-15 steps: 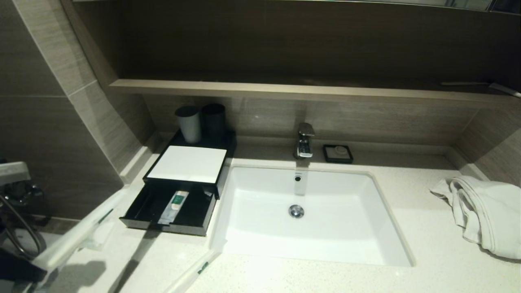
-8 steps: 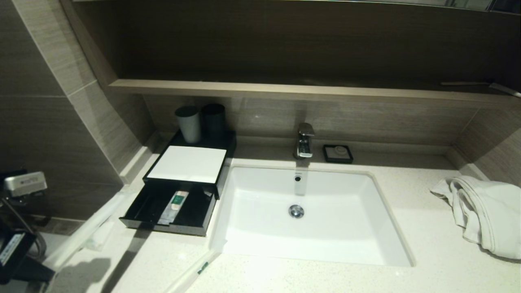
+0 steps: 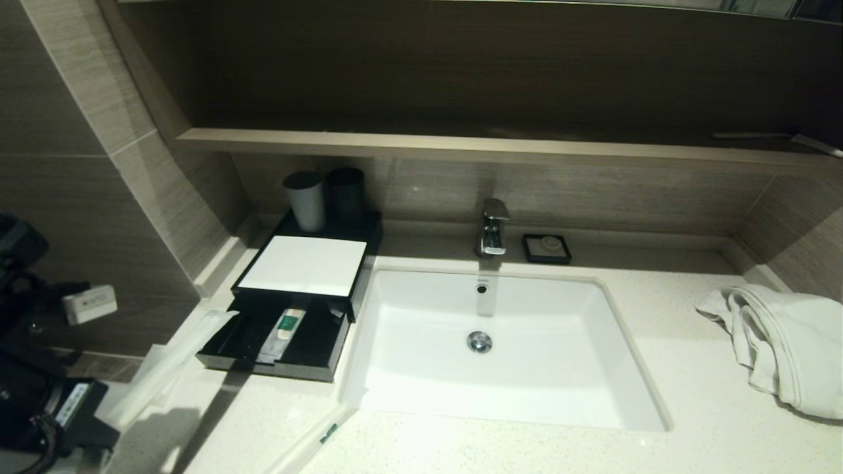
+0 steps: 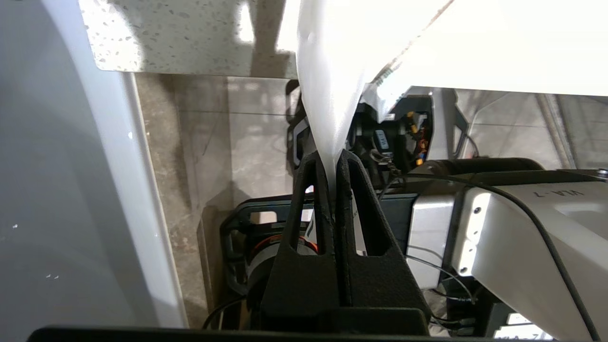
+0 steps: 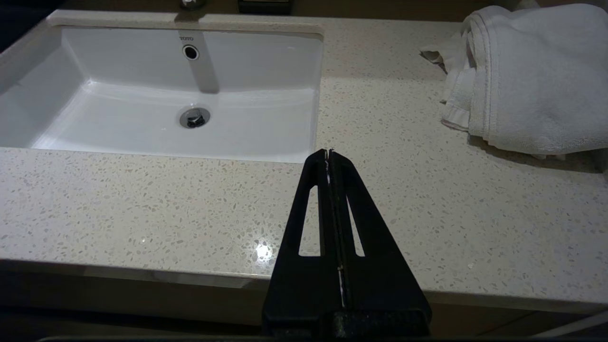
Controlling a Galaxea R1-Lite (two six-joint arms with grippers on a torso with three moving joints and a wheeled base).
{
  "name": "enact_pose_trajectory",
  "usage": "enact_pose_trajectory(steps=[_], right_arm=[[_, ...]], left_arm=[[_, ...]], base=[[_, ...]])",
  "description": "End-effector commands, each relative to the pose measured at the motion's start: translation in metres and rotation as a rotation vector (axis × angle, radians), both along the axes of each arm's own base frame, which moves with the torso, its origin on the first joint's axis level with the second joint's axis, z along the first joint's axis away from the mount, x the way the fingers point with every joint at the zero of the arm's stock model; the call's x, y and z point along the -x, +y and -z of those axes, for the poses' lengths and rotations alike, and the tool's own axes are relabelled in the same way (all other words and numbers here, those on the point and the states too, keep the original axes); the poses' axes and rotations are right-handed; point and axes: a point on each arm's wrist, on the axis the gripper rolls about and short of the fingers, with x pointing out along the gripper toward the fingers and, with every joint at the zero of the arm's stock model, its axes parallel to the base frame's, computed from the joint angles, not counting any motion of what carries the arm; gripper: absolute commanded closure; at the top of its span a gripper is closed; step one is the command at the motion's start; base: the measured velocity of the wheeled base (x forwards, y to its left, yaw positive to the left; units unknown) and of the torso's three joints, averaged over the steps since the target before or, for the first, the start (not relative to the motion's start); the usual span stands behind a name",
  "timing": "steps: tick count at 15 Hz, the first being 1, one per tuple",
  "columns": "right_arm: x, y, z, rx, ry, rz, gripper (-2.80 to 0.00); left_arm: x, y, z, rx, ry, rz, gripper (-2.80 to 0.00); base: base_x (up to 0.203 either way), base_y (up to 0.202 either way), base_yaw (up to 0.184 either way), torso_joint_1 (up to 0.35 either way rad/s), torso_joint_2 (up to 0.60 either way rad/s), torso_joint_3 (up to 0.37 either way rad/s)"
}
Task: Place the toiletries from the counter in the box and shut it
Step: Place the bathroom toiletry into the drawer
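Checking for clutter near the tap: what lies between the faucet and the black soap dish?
Nothing: in the head view, only bare counter separates the faucet from the soap dish.

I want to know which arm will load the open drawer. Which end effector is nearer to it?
Left. The left end effector, shut on a sachet, is just off the counter's left edge beside the drawer. The right end effector is in front of the counter's near edge, to the right of the basin.

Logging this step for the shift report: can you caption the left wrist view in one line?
Left gripper shut on a translucent sachet, held beside the counter edge.
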Motion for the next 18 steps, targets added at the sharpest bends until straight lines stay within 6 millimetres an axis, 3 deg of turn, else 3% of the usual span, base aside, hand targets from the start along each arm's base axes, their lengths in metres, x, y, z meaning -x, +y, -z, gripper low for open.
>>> enact_pose_trajectory(steps=[1, 7, 18], right_arm=[[0.000, 0.000, 0.000, 0.000, 0.000, 0.000, 0.00], [0.000, 0.000, 0.000, 0.000, 0.000, 0.000, 0.00], [0.000, 0.000, 0.000, 0.000, 0.000, 0.000, 0.00]], left_arm=[[-0.006, -0.002, 0.005, -0.021, 0.031, 0.008, 0.00], [-0.022, -0.018, 0.019, -0.129, 0.004, 0.004, 0.00], [-0.059, -0.022, 0.031, -0.145, 0.073, 0.007, 0.00]], base=[[0.000, 0.000, 0.000, 0.000, 0.00, 0.000], [0.000, 0.000, 0.000, 0.000, 0.00, 0.000], [0.000, 0.000, 0.000, 0.000, 0.00, 0.000]])
